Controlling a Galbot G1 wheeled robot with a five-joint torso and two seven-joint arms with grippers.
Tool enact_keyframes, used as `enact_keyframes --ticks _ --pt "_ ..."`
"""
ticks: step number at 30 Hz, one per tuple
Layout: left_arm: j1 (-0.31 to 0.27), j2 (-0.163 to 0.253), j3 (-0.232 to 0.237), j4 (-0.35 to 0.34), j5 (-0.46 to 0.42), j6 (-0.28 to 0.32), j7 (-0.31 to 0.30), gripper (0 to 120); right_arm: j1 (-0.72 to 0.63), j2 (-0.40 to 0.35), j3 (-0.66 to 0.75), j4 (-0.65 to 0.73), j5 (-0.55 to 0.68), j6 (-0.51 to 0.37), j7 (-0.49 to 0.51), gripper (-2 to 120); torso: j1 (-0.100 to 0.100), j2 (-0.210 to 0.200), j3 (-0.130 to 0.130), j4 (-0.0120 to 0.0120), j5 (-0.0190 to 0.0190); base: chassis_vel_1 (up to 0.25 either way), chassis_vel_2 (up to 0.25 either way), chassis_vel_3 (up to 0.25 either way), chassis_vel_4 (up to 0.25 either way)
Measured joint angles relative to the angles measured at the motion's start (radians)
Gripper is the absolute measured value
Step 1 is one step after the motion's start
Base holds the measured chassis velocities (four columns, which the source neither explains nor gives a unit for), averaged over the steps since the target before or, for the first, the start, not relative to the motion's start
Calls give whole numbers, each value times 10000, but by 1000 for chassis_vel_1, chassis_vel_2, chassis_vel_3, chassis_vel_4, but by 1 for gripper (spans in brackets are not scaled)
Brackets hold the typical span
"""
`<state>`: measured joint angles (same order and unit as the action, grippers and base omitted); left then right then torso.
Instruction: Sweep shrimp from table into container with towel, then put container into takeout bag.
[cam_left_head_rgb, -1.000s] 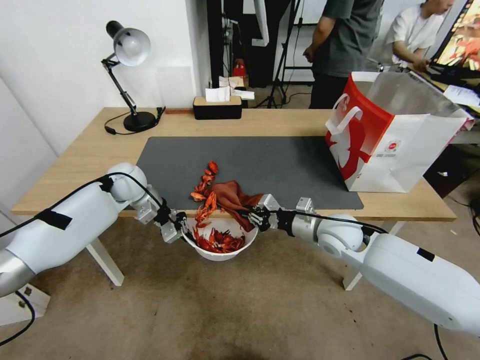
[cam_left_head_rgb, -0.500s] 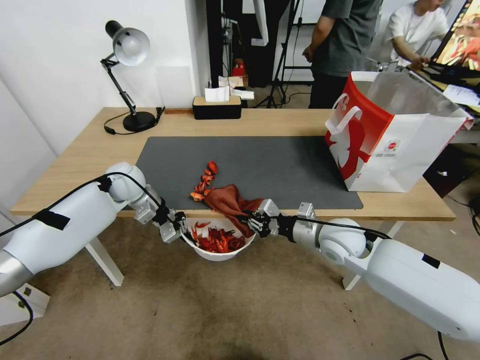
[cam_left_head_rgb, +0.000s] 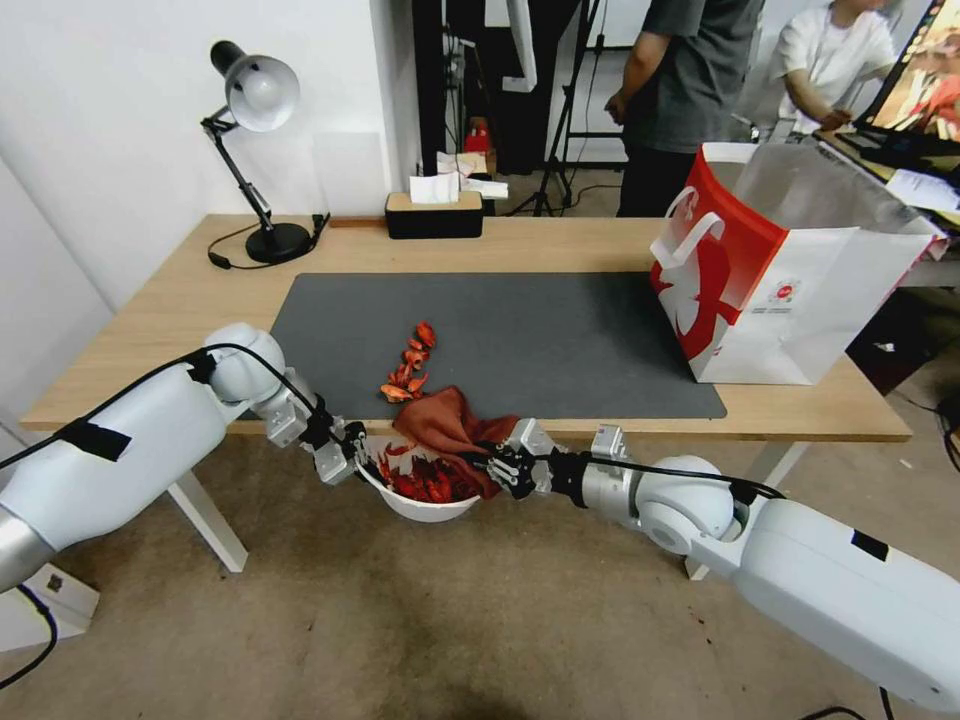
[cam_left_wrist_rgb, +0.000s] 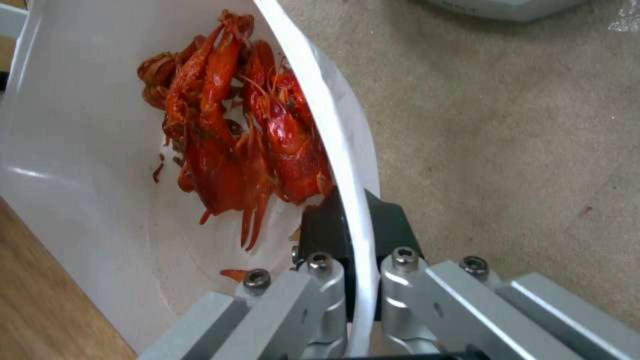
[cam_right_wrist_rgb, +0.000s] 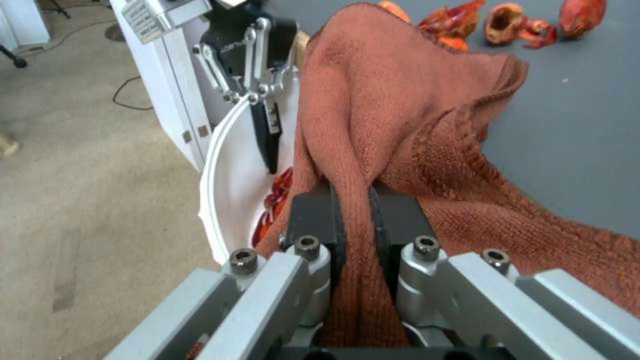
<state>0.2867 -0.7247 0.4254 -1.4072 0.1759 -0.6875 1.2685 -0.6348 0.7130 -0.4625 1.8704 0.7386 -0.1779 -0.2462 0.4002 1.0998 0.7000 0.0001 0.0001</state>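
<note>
My left gripper (cam_left_head_rgb: 352, 452) is shut on the rim of the white container (cam_left_head_rgb: 425, 507), holding it just below the table's (cam_left_head_rgb: 600, 245) front edge. Most shrimp (cam_left_head_rgb: 425, 485) lie inside the container (cam_left_wrist_rgb: 80, 150); the shrimp (cam_left_wrist_rgb: 233, 135) show heaped against its wall. A short trail of shrimp (cam_left_head_rgb: 408, 365) stays on the grey mat. My right gripper (cam_left_head_rgb: 497, 465) is shut on the rust-red towel (cam_left_head_rgb: 445, 425), which drapes off the mat edge over the container. The towel (cam_right_wrist_rgb: 393, 115) is pinched between the right fingers (cam_right_wrist_rgb: 313, 220). The takeout bag (cam_left_head_rgb: 780, 270) stands open at the table's right.
A desk lamp (cam_left_head_rgb: 255, 150) and a tissue box (cam_left_head_rgb: 435, 212) stand along the table's back edge. The grey mat (cam_left_head_rgb: 560, 330) covers the middle. White table legs (cam_left_head_rgb: 210, 525) stand beside my left arm. People stand behind the table.
The right gripper has dragged the towel toward the front edge and down over the container. More shrimp dropped into the container; fewer remain on the mat. The container sits in about the same place.
</note>
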Motion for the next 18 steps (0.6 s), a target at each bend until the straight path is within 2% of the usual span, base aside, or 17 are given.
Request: enact_keyframes --ticks 18 --pt "198 47 -87 -59 -60 5 -13 0 -426 176 6 195 -47 99 -20 5 -2 2 -1 -1 0 0 0 0 0"
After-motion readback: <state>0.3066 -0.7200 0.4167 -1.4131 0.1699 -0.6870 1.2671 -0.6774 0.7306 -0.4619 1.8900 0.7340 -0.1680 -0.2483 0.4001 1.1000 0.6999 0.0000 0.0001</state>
